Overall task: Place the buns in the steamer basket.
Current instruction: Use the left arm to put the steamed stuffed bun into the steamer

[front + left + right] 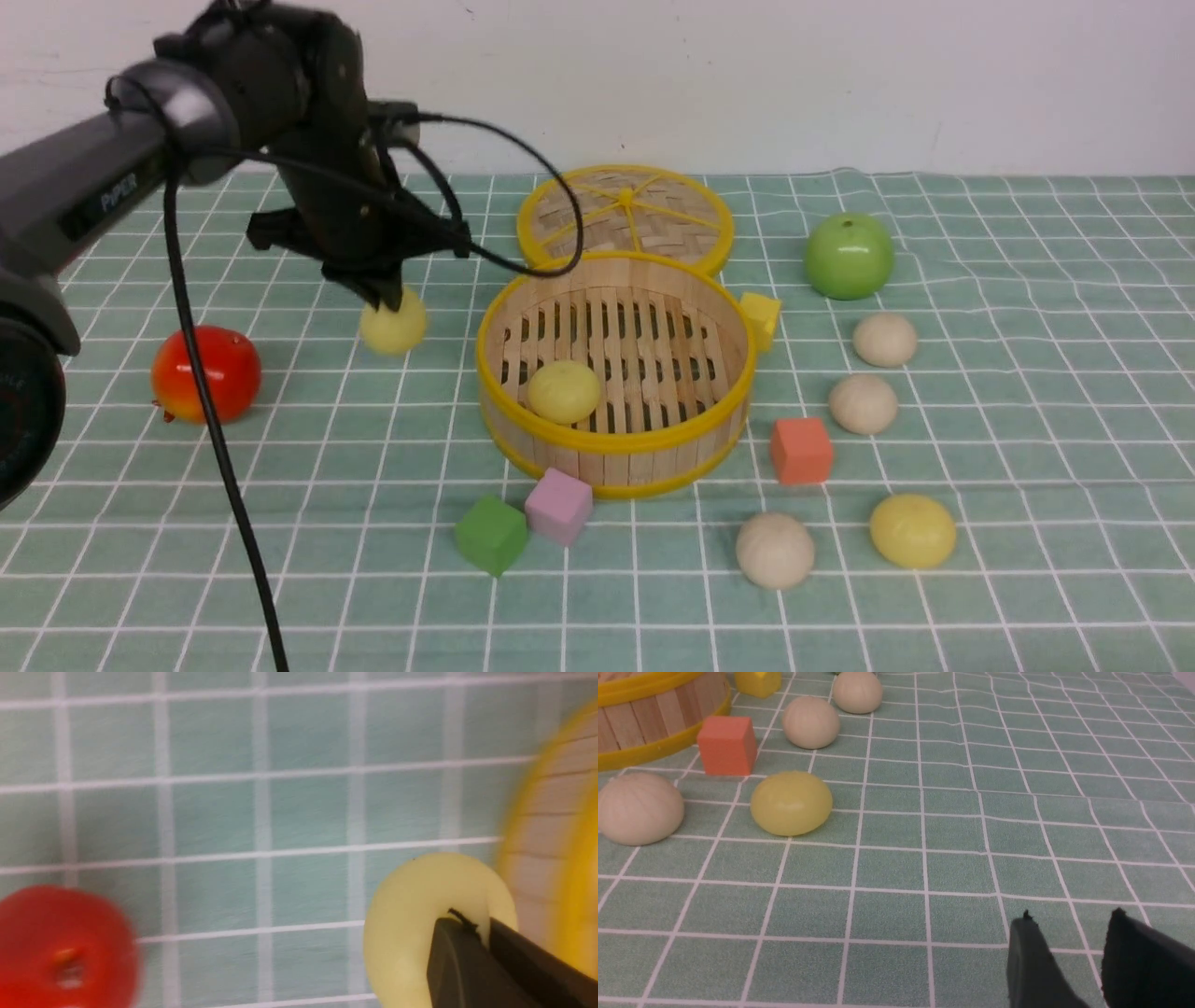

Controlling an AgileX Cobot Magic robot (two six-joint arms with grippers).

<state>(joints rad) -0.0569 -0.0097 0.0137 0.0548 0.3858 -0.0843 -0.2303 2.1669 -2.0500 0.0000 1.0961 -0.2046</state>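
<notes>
The steamer basket (pixel 597 464) stands upright on the bench (pixel 1027 420) with its mouth upward. Being round, it has no long axis. Its floor slats run away from the robot.

Six buns are counted, three yellow and three beige:
- The first yellow bun (pixel 564 391) lies dome up inside the basket, at its near left.
- The second yellow bun (pixel 397 325) is clamped in the left jaws, just left of the basket.
- The third yellow bun (pixel 912 530), far beige bun (pixel 884 339), middle beige bun (pixel 863 403) and near beige bun (pixel 775 550) rest dome up on the bench, right of the basket.

The right jaws are held slightly apart and grip nothing.

Also counted are one lid (pixel 625 217), one green apple (pixel 849 255), one red fruit (pixel 205 373) and four cubes: yellow cube (pixel 761 317), orange cube (pixel 801 450), pink cube (pixel 558 505) and green cube (pixel 491 534).
</notes>
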